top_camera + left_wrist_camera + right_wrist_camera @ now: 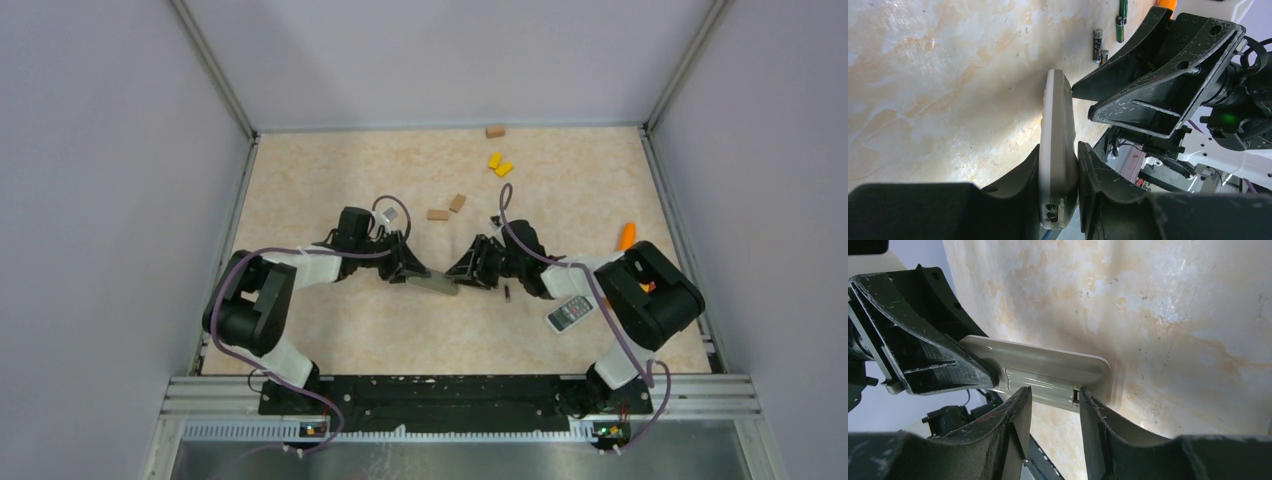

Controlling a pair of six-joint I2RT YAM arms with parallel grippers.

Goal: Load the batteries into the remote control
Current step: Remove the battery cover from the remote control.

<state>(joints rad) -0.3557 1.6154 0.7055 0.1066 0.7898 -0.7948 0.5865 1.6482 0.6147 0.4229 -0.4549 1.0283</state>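
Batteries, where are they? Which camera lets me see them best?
The left wrist view. The batteries lie close and sharp on the table past the remote, metal ends showing. The top view shows only a tiny dark speck. The right wrist view shows none.

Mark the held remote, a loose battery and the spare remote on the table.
held remote (pixel 1056 125): left wrist view, its grey side edge
loose battery (pixel 1097 44): left wrist view, middle of its body
spare remote (pixel 570 313): top view, centre of its face
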